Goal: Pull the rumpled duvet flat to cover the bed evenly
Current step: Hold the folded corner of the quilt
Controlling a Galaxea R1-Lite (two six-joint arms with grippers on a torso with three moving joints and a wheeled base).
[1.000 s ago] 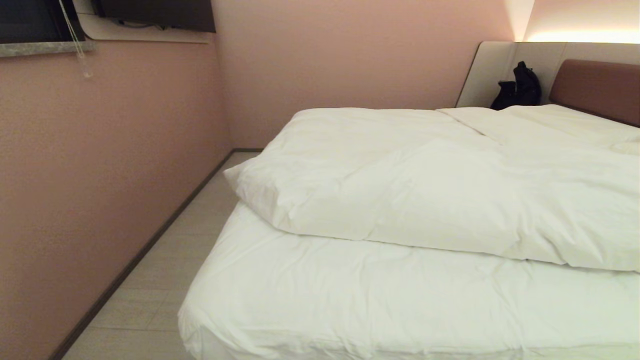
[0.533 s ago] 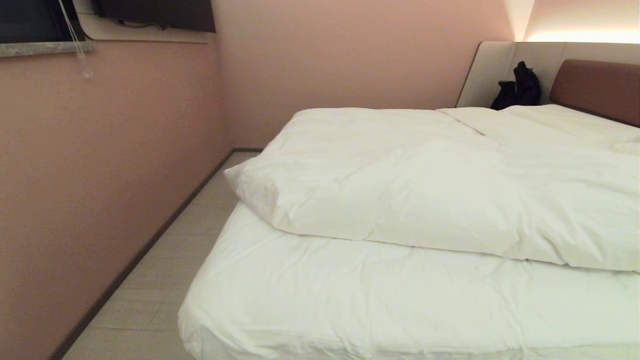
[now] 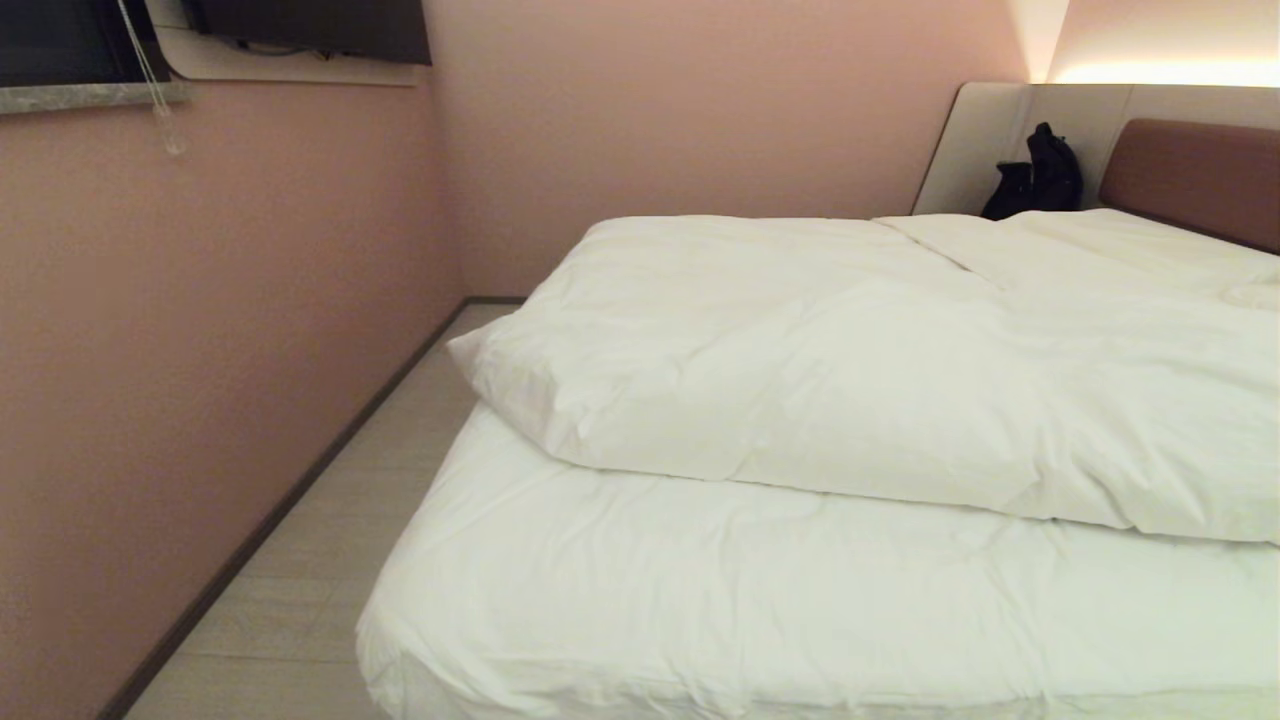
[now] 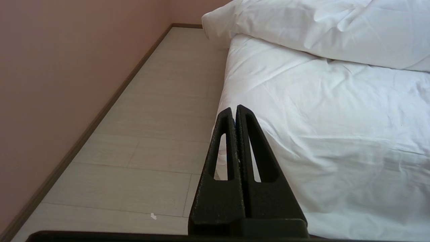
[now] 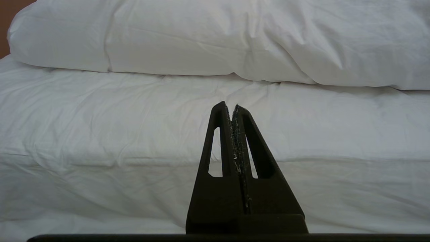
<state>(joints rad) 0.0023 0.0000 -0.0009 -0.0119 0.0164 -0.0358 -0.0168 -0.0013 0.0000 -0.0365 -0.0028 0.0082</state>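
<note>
- The bed (image 3: 700, 600) fills the room's corner, its white sheet bare along the near long side, the reddish-brown headboard (image 3: 1190, 175) at the right end.
- The duvet (image 3: 850, 380) lies bunched on the bed's middle, folded back toward the far side, its thick edge well short of the bed's near side.
- A black bag (image 3: 1035, 175) sits beside the headboard.
- The left gripper (image 4: 235, 109) hangs at the bed's foot corner above the floor (image 4: 151, 134), jaws pressed together, empty.
- The right gripper (image 5: 231, 107) faces the bed's near long side, jaws likewise closed on nothing.
</note>
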